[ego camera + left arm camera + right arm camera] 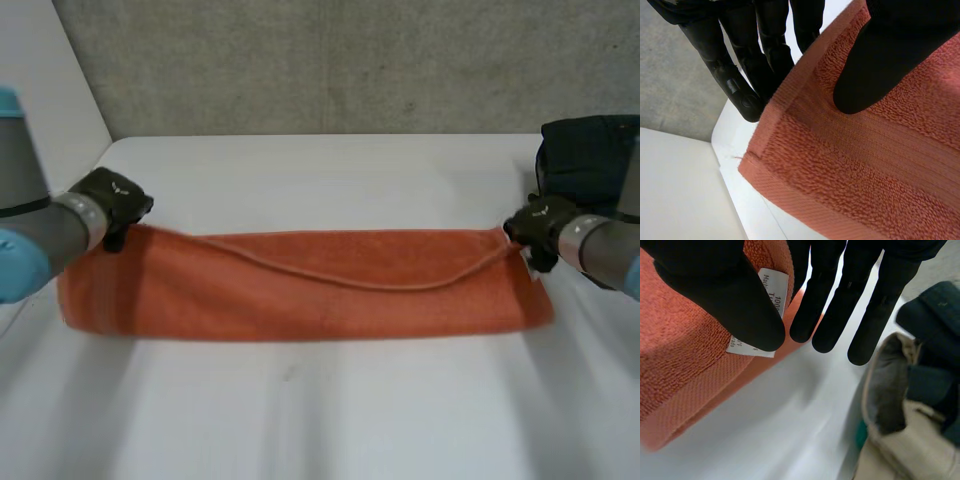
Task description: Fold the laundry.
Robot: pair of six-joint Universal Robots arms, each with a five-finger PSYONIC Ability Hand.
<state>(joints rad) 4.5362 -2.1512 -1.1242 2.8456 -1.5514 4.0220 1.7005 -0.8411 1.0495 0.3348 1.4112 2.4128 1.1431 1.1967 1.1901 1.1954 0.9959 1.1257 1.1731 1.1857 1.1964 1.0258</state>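
An orange towel lies stretched across the white table, its top layer sagging in a loose curve along the middle. My left hand holds its far left corner. In the left wrist view the thumb presses on top of the towel while the fingers run behind its edge. My right hand holds the far right corner. There the thumb pins the white label and towel against the straight fingers.
A pile of dark and beige laundry sits at the table's far right, close beside my right hand, with a beige garment just past the fingertips. A grey wall stands behind the table.
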